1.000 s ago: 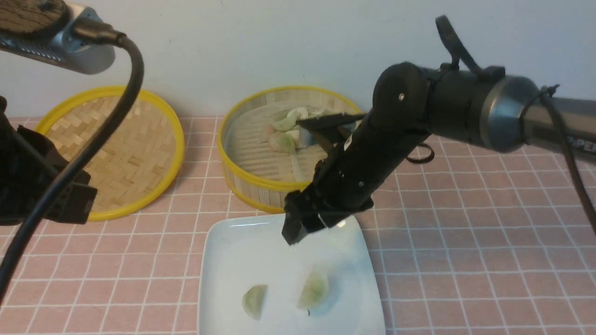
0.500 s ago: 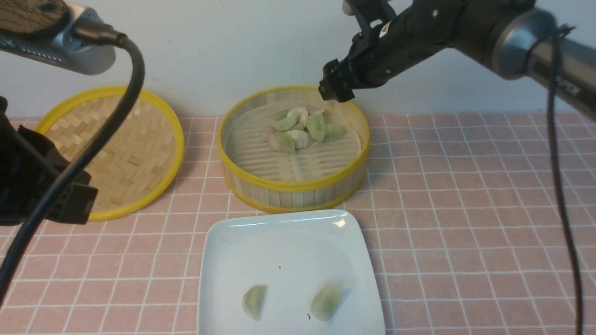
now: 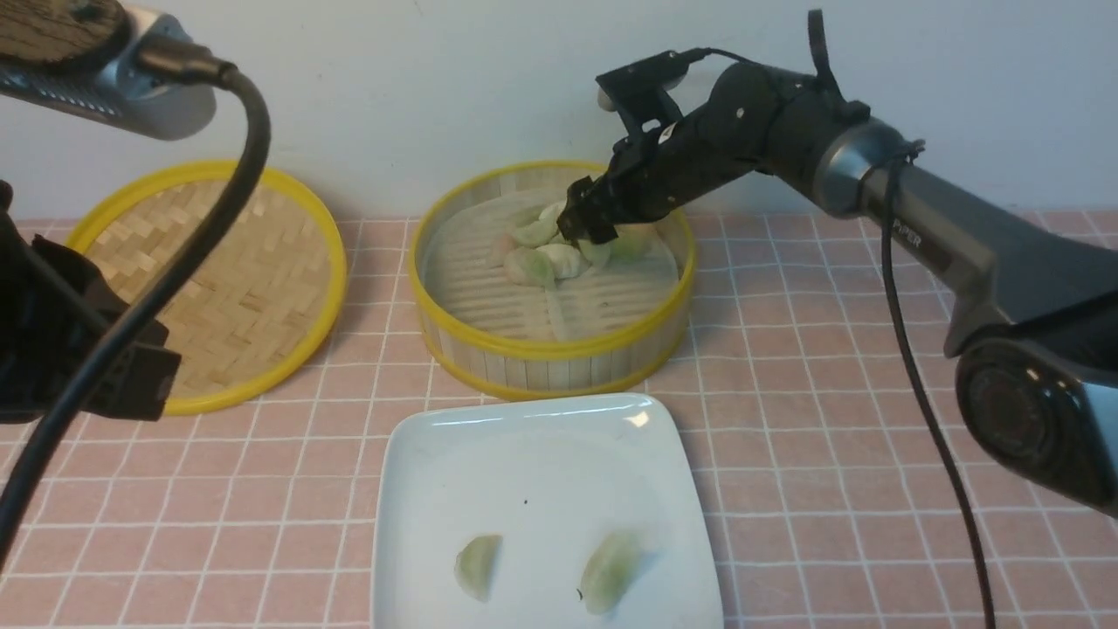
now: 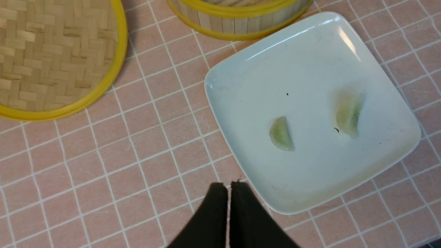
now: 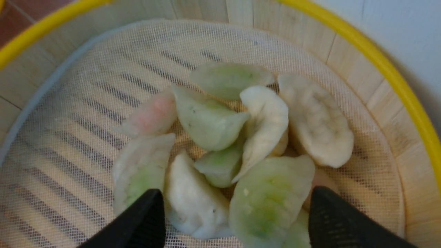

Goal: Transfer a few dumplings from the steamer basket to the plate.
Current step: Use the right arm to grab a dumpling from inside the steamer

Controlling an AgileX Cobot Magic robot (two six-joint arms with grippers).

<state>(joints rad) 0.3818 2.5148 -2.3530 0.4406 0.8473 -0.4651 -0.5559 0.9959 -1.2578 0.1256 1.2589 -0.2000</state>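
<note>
**A:** Right gripper, how does it stand?
**B:** Spread wide, low inside the steamer basket at the far middle of the desk. Its fingers sit on either side of the heaped dumplings, and nothing is pinched.
**A:** And the left gripper?
**B:** Pressed together, empty, above the desk by the plate edge.
**A:** Where's the plate?
**B:** On the near side, just in front of the basket. It carries two green dumplings, lying apart.

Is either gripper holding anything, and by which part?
Nothing is held: right gripper open at the dumplings in the steamer basket; left gripper shut, empty.
</note>
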